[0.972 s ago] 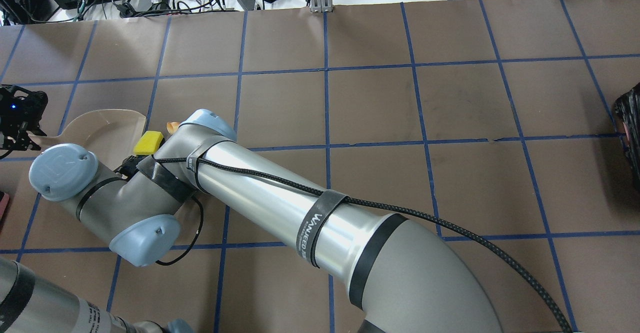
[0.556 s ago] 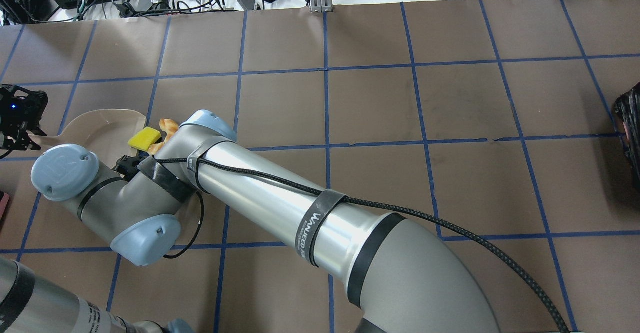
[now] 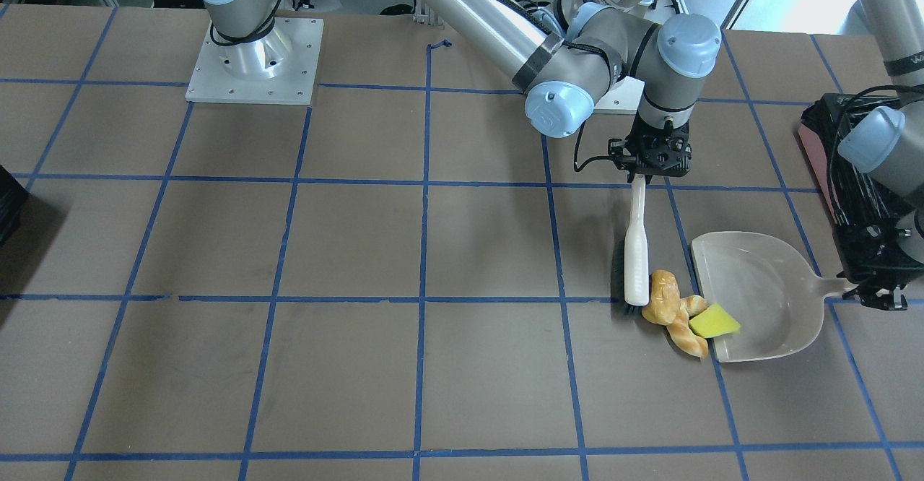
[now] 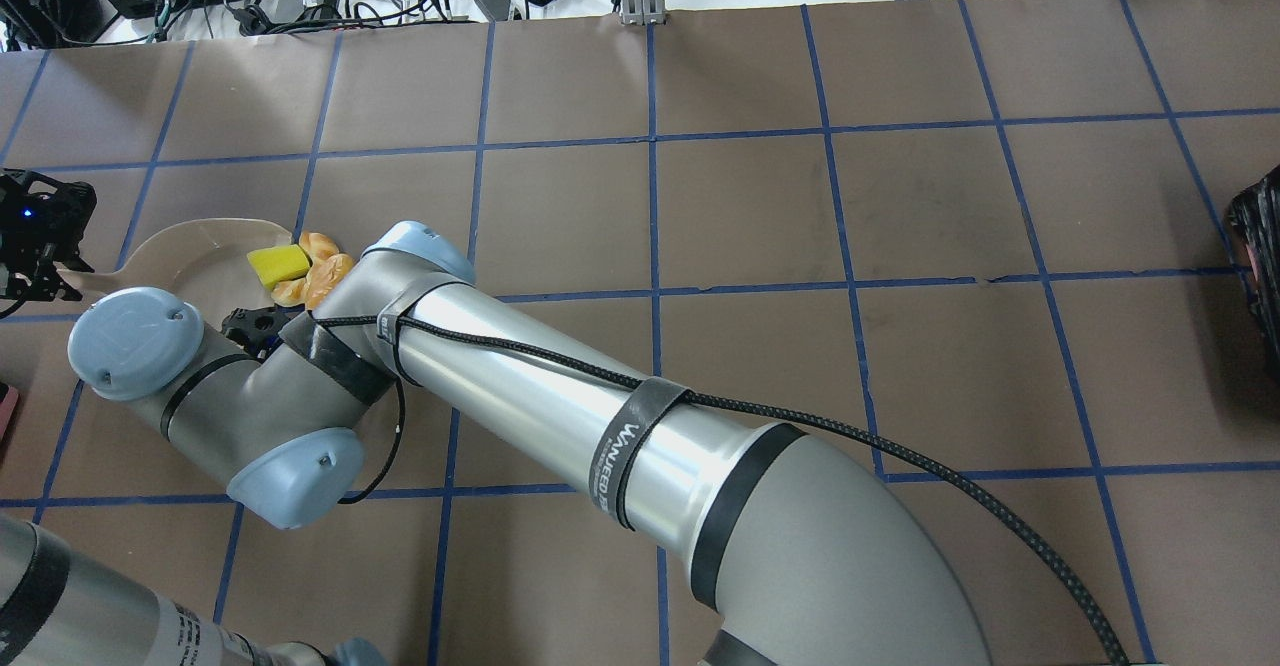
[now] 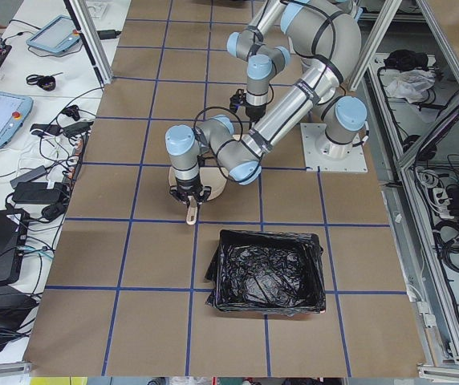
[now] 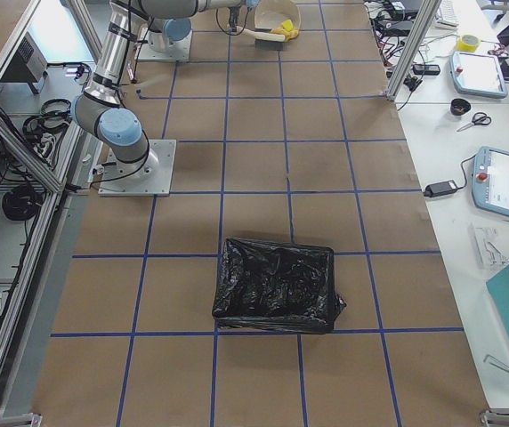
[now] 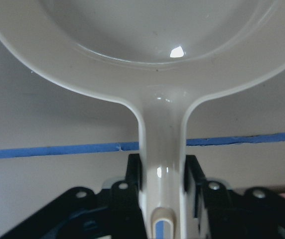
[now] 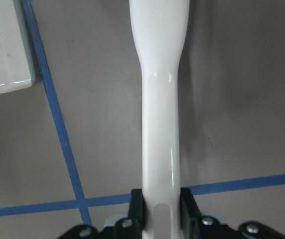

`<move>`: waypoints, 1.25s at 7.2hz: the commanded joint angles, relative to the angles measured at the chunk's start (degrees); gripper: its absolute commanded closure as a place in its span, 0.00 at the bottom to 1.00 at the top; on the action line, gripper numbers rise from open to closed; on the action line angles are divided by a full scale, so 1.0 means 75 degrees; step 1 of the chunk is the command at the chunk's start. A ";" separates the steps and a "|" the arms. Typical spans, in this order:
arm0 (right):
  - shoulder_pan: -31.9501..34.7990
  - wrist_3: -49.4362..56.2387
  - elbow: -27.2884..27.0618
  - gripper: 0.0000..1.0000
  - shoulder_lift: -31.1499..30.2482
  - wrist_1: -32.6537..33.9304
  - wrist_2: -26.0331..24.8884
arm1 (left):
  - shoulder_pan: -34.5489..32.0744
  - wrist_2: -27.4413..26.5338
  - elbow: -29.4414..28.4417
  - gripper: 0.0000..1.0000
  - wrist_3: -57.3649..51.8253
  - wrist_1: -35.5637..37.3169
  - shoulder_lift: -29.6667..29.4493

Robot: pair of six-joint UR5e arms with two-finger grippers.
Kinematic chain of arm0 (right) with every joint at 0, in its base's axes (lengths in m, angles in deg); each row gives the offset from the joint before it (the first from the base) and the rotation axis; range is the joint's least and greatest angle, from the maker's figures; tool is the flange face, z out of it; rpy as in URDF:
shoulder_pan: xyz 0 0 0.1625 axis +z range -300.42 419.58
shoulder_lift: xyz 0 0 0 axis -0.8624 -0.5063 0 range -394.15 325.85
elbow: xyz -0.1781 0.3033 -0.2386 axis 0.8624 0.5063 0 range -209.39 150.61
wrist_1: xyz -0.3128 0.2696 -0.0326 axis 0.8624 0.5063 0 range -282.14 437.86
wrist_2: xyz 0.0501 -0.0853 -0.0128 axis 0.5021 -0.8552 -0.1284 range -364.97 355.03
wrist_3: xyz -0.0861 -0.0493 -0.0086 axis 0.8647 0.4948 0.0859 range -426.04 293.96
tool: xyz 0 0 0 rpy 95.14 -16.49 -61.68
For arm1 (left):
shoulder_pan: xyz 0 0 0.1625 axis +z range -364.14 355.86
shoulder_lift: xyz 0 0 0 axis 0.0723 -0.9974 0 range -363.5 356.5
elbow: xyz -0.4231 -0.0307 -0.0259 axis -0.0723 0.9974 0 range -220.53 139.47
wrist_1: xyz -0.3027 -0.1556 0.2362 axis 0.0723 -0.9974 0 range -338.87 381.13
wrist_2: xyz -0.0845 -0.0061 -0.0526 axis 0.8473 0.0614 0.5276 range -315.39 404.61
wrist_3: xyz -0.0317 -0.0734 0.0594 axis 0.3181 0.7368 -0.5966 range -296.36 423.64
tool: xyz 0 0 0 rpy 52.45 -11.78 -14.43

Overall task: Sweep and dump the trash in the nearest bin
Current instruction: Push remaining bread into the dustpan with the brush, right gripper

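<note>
My left gripper [image 3: 875,282] is shut on the handle of a beige dustpan [image 3: 765,300], which lies flat on the table; the handle sits between the fingers in the left wrist view [image 7: 162,184]. My right gripper [image 3: 650,169] is shut on a white brush [image 3: 635,250], its handle gripped in the right wrist view [image 8: 160,209]. The brush bristles touch the golden-brown lump [image 3: 658,295]. The tan twist [image 3: 686,338] lies at the pan's lip, and the yellow-green cube [image 3: 715,322] rests on the lip. The pink bin [image 3: 819,156] with its black bag [image 5: 270,271] stands behind the left arm.
A second black-bagged bin [image 6: 277,285] stands far off at the table's other end, at the right edge of the overhead view [image 4: 1262,276]. The right arm's forearm [image 4: 560,416] crosses low over the table and hides the brush from overhead.
The brush has pushed the pieces toward the dustpan. The yellow-green cube has slid onto the pan's lip, and the lump and twist have come out from behind the right arm.
</note>
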 commanded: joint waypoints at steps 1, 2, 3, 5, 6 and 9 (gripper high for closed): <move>-0.0036 0.0503 0.0024 1.00 0.0119 0.0403 0.0013 | 0.0000 0.0000 0.0000 1.00 0.0000 0.0000 -0.0009; -0.0036 0.0749 0.0105 1.00 0.0200 0.0405 0.0013 | 0.0000 0.0000 0.0000 1.00 0.0000 0.0000 -0.0009; -0.0036 0.0972 0.0222 1.00 0.0282 0.0417 0.0013 | 0.0000 0.0000 0.0000 1.00 0.0000 0.0000 -0.0009; -0.0094 0.1789 0.0317 1.00 0.0365 0.0417 0.0502 | 0.0000 0.0000 0.0000 1.00 0.0000 0.0000 -0.0043; -0.0141 0.2212 0.0317 1.00 0.0365 0.0417 0.0621 | 0.0000 -0.0012 -0.0012 1.00 0.0000 0.0000 -0.0044; -0.0223 0.3176 0.0877 1.00 0.0540 0.0429 0.0972 | -0.0012 -0.0012 -0.0012 1.00 0.0000 0.0000 -0.0044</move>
